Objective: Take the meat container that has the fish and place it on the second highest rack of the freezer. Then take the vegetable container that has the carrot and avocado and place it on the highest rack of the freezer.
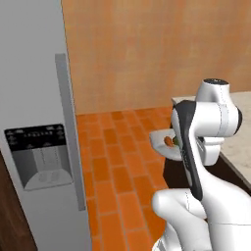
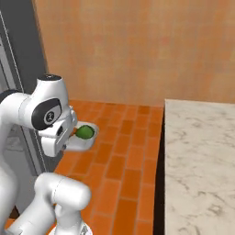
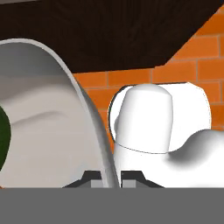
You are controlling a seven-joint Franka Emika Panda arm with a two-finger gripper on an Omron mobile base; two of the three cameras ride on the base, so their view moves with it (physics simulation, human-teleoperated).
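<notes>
The vegetable container [image 2: 81, 137], a shallow white tray, hangs in the air above the brick floor [image 1: 117, 166], held out from the arm's wrist. In it sit the avocado [image 2: 85, 132], a dark green lump toward the tray's far end, and the carrot [image 1: 168, 141], a small orange tip beside it in the left base view. In the hand view the tray's rim [image 3: 89, 118] runs down into the gripper [image 3: 113, 177], whose jaws stand narrow, pinched on that thin wall at one edge.

The judgement is that this edge hold is the weak point: the tray carries its load out to one side, so a quick swing or tilt of the wrist could let it pivot in the jaws and spill the carrot and avocado onto the floor.

At about 9 o'clock in the left base view stands the grey refrigerator door [image 1: 34, 98] with its long vertical handle [image 1: 68, 132] and a dispenser panel [image 1: 40, 156]. The door stands swung open there, with floor and wall beyond its handle edge. At 3 o'clock lies the marble counter [image 2: 202, 156], near the arm's elbow.
</notes>
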